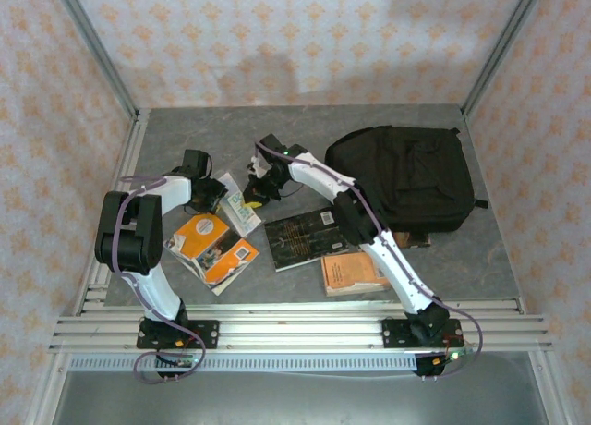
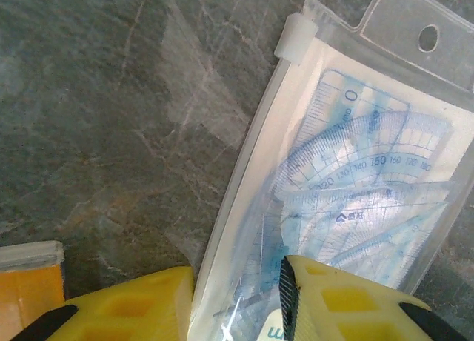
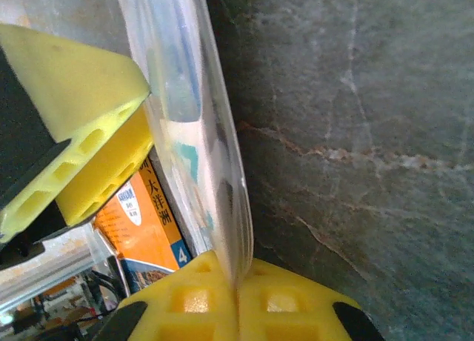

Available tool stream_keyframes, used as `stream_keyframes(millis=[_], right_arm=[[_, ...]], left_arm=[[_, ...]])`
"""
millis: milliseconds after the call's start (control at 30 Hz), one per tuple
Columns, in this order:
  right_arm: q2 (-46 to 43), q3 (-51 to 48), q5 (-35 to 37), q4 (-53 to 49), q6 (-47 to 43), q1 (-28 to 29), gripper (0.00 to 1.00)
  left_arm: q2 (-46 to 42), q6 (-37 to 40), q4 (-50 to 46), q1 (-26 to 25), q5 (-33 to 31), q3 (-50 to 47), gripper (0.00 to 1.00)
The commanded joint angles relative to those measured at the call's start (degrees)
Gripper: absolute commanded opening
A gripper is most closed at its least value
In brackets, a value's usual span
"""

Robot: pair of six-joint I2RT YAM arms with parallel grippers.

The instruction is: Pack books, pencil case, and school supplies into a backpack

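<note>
Top view, left to right. The left gripper [image 1: 214,198] reaches in over the grey marbled worktop [image 1: 277,134] at centre-left. Nearer the arm bases, just right of the left arm, lies the orange-and-white book [image 1: 211,248], flat in a glossy wrapper. The clear packet [image 1: 238,203] sits just beyond that book, between the two grippers. The right gripper [image 1: 257,192] meets it from the right. Further right, a dark book [image 1: 300,238] lies flat, with a small orange book [image 1: 355,273] nearer the bases and partly under the right arm. The backpack [image 1: 406,176] lies at the far right of the worktop, well apart from the packet and from both grippers.

Left wrist view. The yellow fingers [image 2: 141,308] of the left gripper [image 2: 237,311] stand partly apart. The near end of the packet [image 2: 355,178] runs between them, and blue-printed rulers and a protractor show through its clear wall. Whether these fingers pinch the packet cannot be told. An orange book corner [image 2: 26,282] lies at the lower left.

Right wrist view. The right gripper [image 3: 238,304] has its fingers [image 3: 185,300] pressed together on the edge of the packet [image 3: 200,133], which is seen edge-on and rises away from them. One finger of the left gripper [image 3: 81,111] lies against the packet's left face. The orange-and-white book [image 3: 144,222] shows below that finger.
</note>
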Motion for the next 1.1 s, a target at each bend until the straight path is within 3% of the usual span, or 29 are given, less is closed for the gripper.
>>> stream_keyframes(millis=[0,300,433,500,667,867,1067], right_arm=[[-3.6,-0.46,5.01,0.44,0.35,-0.1,0.0],[-19.82,-9.58,10.29,-0.72,-4.1,-3.87,0.0],[-27.4,-16.79,10.81,-2.13,-9.94,-5.84,0.0],[-30.62,-21.38,10.92,-0.09,-8.05,-7.19,0.0],[-40.3,-32.68,16.16,14.54,7.54,-7.86,0.0],[-55.53,-55.05,36.76,44.7,41.01,-6.83,0.0],[-60.74,-61.41,44.13,54.32,49.15,-4.56,0.0]], left_arm=[[-1.71,0.0,0.9,-1.03,3.95,0.65,0.42],[-12.41,4.14,-3.51,-1.02,7.21,4.13,0.71],[-15.56,12.01,-8.79,-1.1,10.17,9.03,0.77],[-17.64,14.15,-10.85,-1.12,10.44,9.91,0.78],[-24.81,5.09,-0.45,-3.67,13.28,1.85,0.82],[-30.72,-7.88,12.09,-11.86,9.8,-3.6,0.85],[-33.28,-14.37,15.46,-16.34,3.67,-4.55,0.88]])
